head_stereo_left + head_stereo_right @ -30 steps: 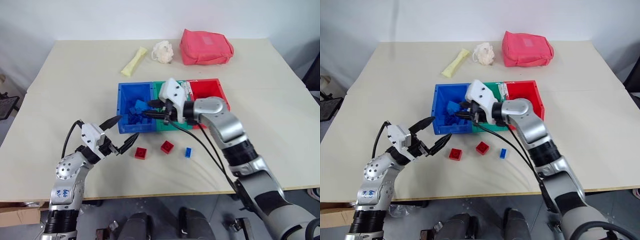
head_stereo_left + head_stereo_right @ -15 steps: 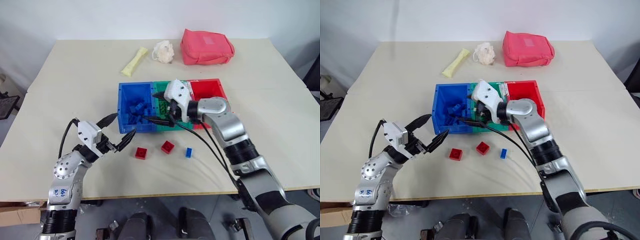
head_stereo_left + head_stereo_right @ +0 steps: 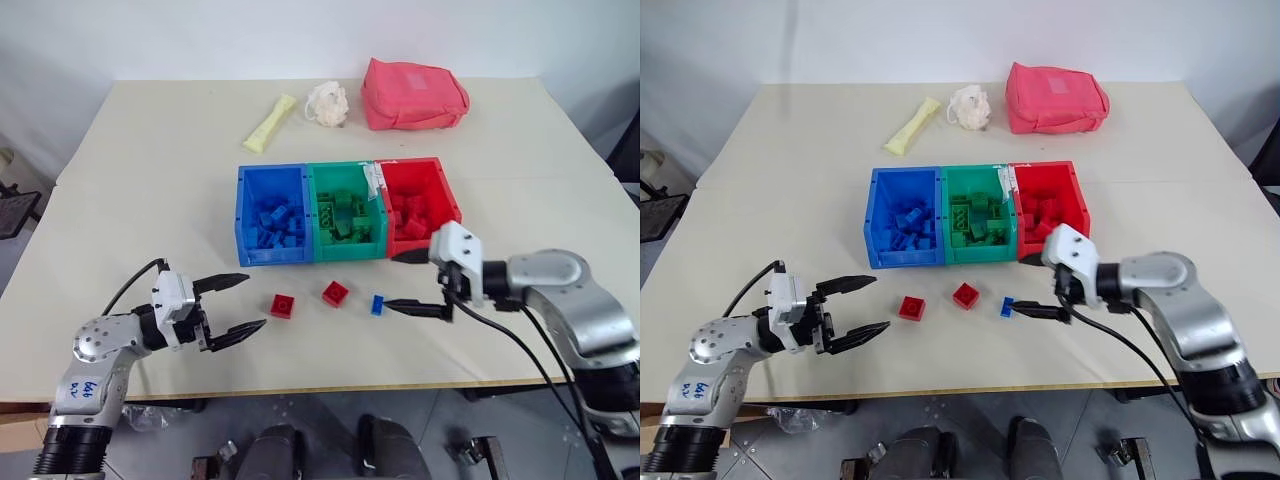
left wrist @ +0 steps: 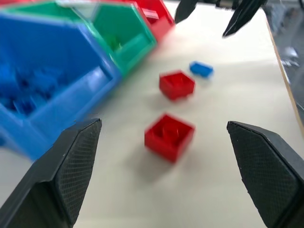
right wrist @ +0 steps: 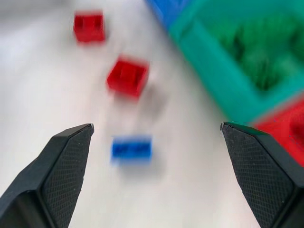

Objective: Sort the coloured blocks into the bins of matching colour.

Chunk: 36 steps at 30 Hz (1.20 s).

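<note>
Three joined bins stand mid-table: blue bin, green bin, red bin, each holding bricks of its own colour. In front of them lie two red blocks and one small blue block. My right gripper is open just right of the blue block, one finger by the red bin's front corner. The right wrist view has the blue block between its fingers. My left gripper is open, left of the nearer red block, pointing at it.
At the table's back lie a pink-red pouch, a white crumpled lump and a yellow packet. The table's front edge runs close below both grippers.
My right gripper has pulled back from over the blue bin to the right and down toward the front, and opened. My left gripper has sunk a little and swung to point right.
</note>
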### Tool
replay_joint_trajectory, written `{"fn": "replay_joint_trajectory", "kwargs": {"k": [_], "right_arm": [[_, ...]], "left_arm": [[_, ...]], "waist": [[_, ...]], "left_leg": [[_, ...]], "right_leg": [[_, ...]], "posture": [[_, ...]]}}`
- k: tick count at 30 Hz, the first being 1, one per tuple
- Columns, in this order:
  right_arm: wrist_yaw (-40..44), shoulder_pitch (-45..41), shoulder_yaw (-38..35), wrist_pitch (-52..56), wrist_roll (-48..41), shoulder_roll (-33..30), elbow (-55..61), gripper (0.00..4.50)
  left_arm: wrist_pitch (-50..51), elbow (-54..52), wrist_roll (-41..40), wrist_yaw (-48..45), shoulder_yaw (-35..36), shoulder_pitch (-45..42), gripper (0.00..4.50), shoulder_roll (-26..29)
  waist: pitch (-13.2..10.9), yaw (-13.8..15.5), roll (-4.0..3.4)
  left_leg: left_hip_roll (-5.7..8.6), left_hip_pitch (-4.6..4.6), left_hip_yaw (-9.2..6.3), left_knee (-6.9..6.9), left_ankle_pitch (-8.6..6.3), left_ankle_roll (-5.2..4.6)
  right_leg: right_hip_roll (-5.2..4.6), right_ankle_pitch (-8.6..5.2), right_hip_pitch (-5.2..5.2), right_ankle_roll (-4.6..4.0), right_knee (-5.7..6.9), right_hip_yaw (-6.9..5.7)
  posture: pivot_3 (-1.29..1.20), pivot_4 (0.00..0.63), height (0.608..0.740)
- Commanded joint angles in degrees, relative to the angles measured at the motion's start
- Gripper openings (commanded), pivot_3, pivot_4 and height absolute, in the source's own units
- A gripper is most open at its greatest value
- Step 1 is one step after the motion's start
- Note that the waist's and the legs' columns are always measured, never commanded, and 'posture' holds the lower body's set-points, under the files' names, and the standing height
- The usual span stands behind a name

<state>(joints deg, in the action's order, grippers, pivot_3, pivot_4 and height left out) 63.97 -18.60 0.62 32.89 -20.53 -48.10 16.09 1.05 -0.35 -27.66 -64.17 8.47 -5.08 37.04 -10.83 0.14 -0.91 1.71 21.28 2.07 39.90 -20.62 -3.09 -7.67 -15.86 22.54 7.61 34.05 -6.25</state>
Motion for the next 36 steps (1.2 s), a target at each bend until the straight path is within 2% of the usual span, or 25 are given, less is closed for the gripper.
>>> {"fn": "replay_joint_trajectory", "kwargs": {"k": [1,3,6,16,20,24,31,33,36], "right_arm": [[0.07,5.86,-6.63,1.68,-2.40,-3.66,4.08,4.48],[0.17,10.61,-9.49,2.04,-2.73,-5.66,4.94,4.48],[-0.47,13.31,-10.97,2.17,-3.29,-6.58,6.04,4.48],[-3.61,9.99,-7.36,3.18,-3.90,-4.86,6.92,4.48],[-5.78,5.19,-2.29,3.19,-2.81,-1.25,5.39,4.48],[-7.65,1.01,4.39,-0.15,2.03,2.74,0.03,4.48],[-8.13,-3.07,9.40,-4.70,5.50,8.10,-7.65,4.48],[-8.04,-3.86,10.47,-5.50,6.39,9.24,-9.08,4.10],[-7.52,-4.03,10.74,-6.70,7.11,9.56,-9.57,3.23]], "left_arm": [[-1.18,1.46,-0.31,-3.00,0.62,-0.26,4.50,1.29],[-1.10,1.91,-0.39,-4.36,0.54,-0.24,4.50,1.73],[-1.14,2.30,-0.52,-4.94,0.73,-0.54,4.50,1.76],[-0.09,1.16,-1.14,-5.26,2.15,0.41,4.50,2.83],[-0.25,-0.59,-1.10,-2.73,4.43,2.41,4.50,2.49],[1.09,-5.01,-1.88,-1.01,4.99,6.19,4.50,1.70],[2.53,-9.16,-2.25,1.76,5.33,8.72,4.50,0.63],[2.73,-10.03,-2.43,2.39,5.45,9.29,4.50,0.50],[3.04,-10.93,-2.50,2.94,5.48,9.85,4.50,0.41]], "waist": [[0.00,0.09,0.00],[0.00,0.37,0.00],[0.00,0.43,0.00],[0.00,0.09,0.00],[0.00,-0.10,0.00],[0.00,-0.17,0.00],[0.00,-0.15,-0.01],[0.00,-0.27,0.00],[0.00,-0.27,0.00]], "left_leg": [[0.00,0.00,0.00,0.00,0.00,0.00],[-0.05,0.00,-0.04,-0.04,-0.01,0.02],[-0.05,0.00,0.02,-0.06,-0.01,0.02],[-0.16,-0.04,0.04,-0.06,-0.03,0.05],[-0.17,-0.04,0.03,-0.06,-0.03,0.05],[-0.19,-0.04,0.03,-0.07,-0.04,0.07],[-0.17,-0.01,0.02,-0.07,-0.04,0.07],[-0.17,-0.02,0.02,-0.07,-0.04,0.07],[-0.19,-0.04,0.03,-0.07,-0.04,0.07]], "right_leg": [[-0.02,0.00,0.00,0.00,0.00,0.02],[-0.06,0.00,-0.01,0.00,-0.02,0.02],[-0.04,0.00,-0.02,0.00,-0.07,0.06],[-0.05,0.00,-0.01,0.00,-0.08,0.11],[-0.05,0.00,-0.01,0.00,-0.09,0.11],[-0.05,-0.01,0.00,-0.01,-0.10,0.12],[-0.02,-0.01,0.00,-0.01,-0.08,0.09],[0.01,-0.01,0.01,-0.01,-0.07,0.09],[0.04,-0.01,0.00,-0.02,-0.05,0.08]], "posture": [[0.00,0.150,0.740],[0.00,0.150,0.740],[0.00,0.150,0.740],[0.00,0.150,0.740],[0.00,0.150,0.740],[0.00,0.150,0.740],[0.00,0.150,0.740],[0.00,0.150,0.740],[0.00,0.150,0.740]]}}
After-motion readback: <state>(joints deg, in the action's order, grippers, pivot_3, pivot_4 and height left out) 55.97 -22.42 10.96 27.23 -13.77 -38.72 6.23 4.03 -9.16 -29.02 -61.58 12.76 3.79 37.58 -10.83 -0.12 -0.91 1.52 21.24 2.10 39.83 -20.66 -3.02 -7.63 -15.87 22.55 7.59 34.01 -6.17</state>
